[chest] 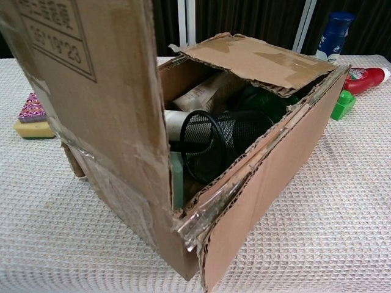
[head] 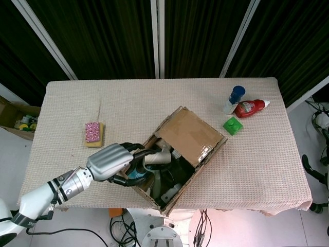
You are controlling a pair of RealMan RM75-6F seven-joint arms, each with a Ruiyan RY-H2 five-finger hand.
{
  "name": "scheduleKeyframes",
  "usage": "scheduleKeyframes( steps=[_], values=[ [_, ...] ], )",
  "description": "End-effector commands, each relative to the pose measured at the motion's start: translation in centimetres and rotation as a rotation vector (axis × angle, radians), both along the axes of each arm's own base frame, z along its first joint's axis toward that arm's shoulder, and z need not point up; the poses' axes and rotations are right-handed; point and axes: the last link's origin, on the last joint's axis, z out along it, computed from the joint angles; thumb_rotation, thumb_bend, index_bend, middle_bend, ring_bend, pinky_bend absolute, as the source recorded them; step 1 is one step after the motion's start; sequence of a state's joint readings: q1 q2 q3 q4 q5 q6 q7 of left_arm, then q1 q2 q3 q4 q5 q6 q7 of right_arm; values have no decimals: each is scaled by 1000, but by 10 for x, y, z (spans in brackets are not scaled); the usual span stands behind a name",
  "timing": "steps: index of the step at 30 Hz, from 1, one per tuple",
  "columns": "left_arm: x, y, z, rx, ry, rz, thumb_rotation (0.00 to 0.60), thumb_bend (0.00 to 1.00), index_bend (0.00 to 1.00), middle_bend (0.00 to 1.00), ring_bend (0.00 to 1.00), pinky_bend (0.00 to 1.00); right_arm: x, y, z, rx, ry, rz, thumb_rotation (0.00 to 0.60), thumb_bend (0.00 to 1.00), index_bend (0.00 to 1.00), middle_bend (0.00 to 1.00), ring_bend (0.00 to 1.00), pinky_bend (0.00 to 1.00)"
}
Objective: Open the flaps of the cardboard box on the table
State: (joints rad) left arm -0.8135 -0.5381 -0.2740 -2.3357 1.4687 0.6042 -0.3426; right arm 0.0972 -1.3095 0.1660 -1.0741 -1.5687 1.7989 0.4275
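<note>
While the left hand (head: 114,160) curls its fingers over the edge of the near flap (chest: 91,97), that flap stands lifted almost upright, so the first flap of the cardboard box (head: 180,154) looks about half swung open. The box sits on the desk (head: 133,103) just below centre, turned at an angle, with a black mesh holder (chest: 214,143) and other items showing inside. From the box, the far flap (head: 189,135) at two o'clock lies flat over the opening, not yet raised. The right hand appears only at the right edge of the head view. I judge the next move calls for folding the held flap fully outward toward eight o'clock, then reaching across for the far flap's free edge.
</note>
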Motion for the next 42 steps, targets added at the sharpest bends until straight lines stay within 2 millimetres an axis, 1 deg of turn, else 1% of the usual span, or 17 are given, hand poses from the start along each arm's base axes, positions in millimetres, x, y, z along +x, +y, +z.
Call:
scheduleKeyframes(
  steps=[1,6,10,15,18,19,21,23,24,27,30,33,34,36,38,40,42],
  values=[
    [-8,-8,8,6,-5,16,0,254,75,664,118,199,2,-1,-2,7,4,4,600,350,0,0,0,0],
    [-20,-16,11,-9,17,29,0,254,74,675,127,199,4,-2,-7,15,12,6,600,350,0,0,0,0],
    [-28,-22,13,-22,48,38,0,254,74,713,155,199,5,-1,-8,18,18,8,600,350,0,0,0,0],
    [-34,-20,20,1,38,53,0,254,74,755,194,199,6,0,-9,17,21,9,600,350,0,0,0,0],
    [-35,-16,24,25,10,45,0,254,74,726,197,199,6,1,-9,16,22,9,600,350,0,0,0,0],
    [-35,-14,25,42,-6,33,0,250,74,667,197,199,6,1,-9,15,22,9,600,350,0,0,0,0],
    [-37,-10,25,87,-25,3,0,244,72,500,187,200,6,2,-8,12,21,8,600,350,0,0,0,0],
    [-40,-4,22,159,-33,-43,0,247,64,279,137,200,6,3,-7,9,19,6,600,350,0,0,0,0],
    [-42,-2,20,199,-27,-72,0,249,60,192,113,201,6,3,-7,7,18,6,600,350,0,0,0,0],
    [-44,5,3,331,-10,-174,4,250,43,82,83,202,6,4,-4,-1,19,6,600,351,0,0,0,0],
    [-40,13,-24,444,-6,-263,61,250,13,15,48,199,7,4,0,-14,17,9,600,351,0,0,0,0],
    [-31,21,-48,540,-6,-352,137,250,2,0,30,193,8,5,3,-25,14,12,600,351,0,0,0,0],
    [-29,24,-56,566,0,-378,189,250,0,0,27,190,8,5,4,-29,13,11,600,351,0,0,0,0],
    [-26,31,-69,622,31,-431,243,250,0,0,24,186,8,6,6,-34,10,7,600,352,0,0,0,0],
    [-22,38,-84,676,69,-492,267,250,0,5,24,185,6,7,8,-39,7,0,600,352,0,0,0,0],
    [-19,45,-97,698,75,-507,298,249,0,10,24,184,4,8,10,-42,4,-8,600,352,0,0,0,0],
    [-16,52,-108,708,76,-505,310,250,0,11,24,184,2,9,11,-43,1,-16,600,352,0,0,0,0]
  ],
)
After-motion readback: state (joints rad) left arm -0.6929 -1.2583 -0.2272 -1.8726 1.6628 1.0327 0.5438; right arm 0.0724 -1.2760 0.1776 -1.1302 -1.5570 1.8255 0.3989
